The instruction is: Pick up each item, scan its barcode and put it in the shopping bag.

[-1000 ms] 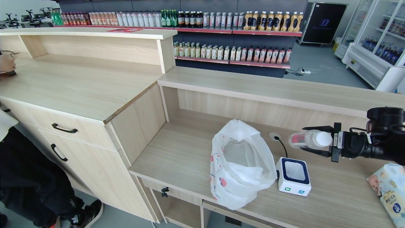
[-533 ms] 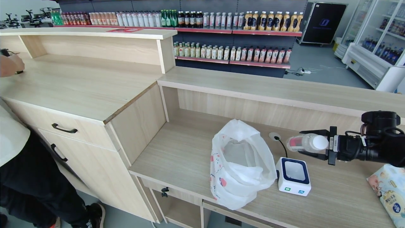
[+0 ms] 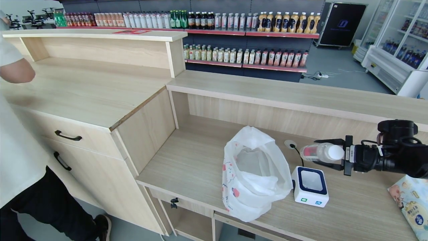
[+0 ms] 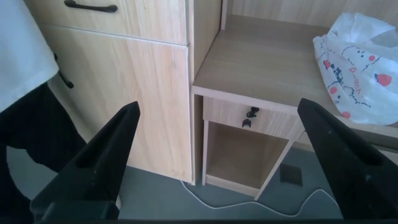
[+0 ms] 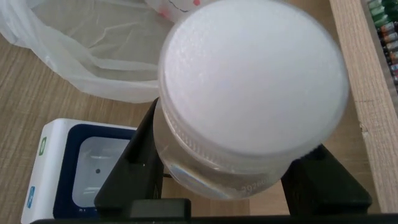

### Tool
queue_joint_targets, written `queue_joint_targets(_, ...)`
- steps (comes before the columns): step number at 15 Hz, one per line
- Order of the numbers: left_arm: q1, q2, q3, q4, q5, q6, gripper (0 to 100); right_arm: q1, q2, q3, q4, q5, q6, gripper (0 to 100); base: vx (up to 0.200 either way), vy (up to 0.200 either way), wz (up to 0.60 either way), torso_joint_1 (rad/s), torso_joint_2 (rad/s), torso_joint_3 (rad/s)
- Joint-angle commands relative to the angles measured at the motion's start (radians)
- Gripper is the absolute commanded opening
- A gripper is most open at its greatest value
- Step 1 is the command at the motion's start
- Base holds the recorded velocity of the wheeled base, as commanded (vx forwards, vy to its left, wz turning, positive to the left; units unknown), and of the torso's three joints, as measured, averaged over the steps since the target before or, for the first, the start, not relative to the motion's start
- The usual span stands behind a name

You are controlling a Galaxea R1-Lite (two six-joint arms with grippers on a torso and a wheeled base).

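The right claw (image 3: 317,152) pinches a clear white-capped plastic bottle (image 3: 322,152) sideways above the white square scanner (image 3: 310,187); a wrongly turned side could spoil the read.

We noted bottle (image 3: 321,152) clear-bodied, white cap, red-pink label. We logged right tool (image 3: 317,152) black, left tool (image 4: 217,109) black too. Shopping bag (image 3: 254,174) was translucent white; we saw red and pink cartoon prints scattered over it. Scanner (image 3: 309,187) was white, navy frame round pale window, small green mark and small blue mark on front edge. Surface (image 3: 194,164) was pale wood, fine straight grain. Wipes pack (image 3: 411,197) was pale blue and cream; we made out cartoon figures printed on it. Drawer handles (image 3: 68,136) were black.
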Motion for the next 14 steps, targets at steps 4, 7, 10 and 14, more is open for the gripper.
queue_joint_targets(4,0.0,0.001,0.0,0.0,0.0,0.0,100,0.002,0.025,0.0,-0.037,0.017,-0.001,0,0.0,0.0,0.0,0.0,0.0,0.0)
queue_joint_targets(7,0.0,0.001,0.0,0.0,0.0,0.0,100,0.002,0.025,0.004,-0.037,0.017,-0.001,0,0.0,0.0,0.0,0.0,0.0,0.0)
queue_joint_targets(10,0.0,0.001,0.0,0.0,0.0,0.0,100,0.003,0.028,0.001,-0.038,0.018,-0.003,0,0.0,0.0,0.0,0.0,0.0,0.0)
queue_joint_targets(14,0.0,0.001,0.0,0.0,0.0,0.0,100,0.003,0.026,0.001,-0.038,0.023,-0.001,0,0.0,0.0,0.0,0.0,0.0,0.0)
